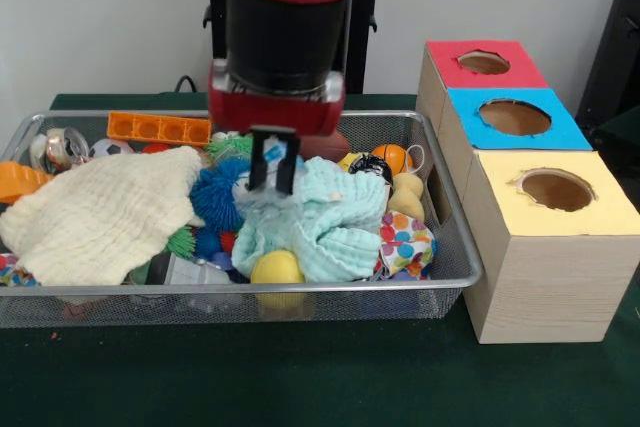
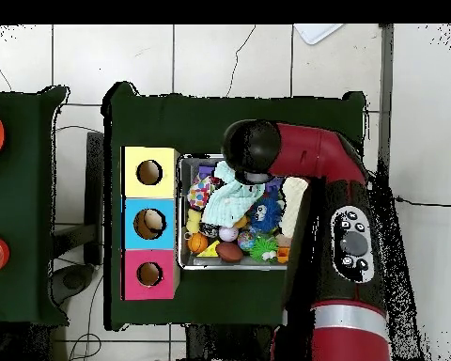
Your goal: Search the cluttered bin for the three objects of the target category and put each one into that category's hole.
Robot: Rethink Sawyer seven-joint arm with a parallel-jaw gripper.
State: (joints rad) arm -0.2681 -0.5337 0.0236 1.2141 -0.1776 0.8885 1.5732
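The gripper (image 1: 272,169) hangs above the bin (image 1: 452,247), its fingers narrowly parted, tips over the mint cloth (image 1: 325,227) beside the blue ball (image 1: 215,197). A cream cloth (image 1: 105,212) covers the bin's other end. Beside the bin stand the boxes (image 1: 545,237) with red, blue and yellow holes.

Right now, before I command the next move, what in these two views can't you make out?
- Front view: whatever lies under the cream cloth and the light blue cloth in the wire bin.
- Overhead view: the gripper and much of the bin, covered by the arm.
- Front view: the gripper shows, but its grasp is unclear.
- Both views: the box holes' contents.
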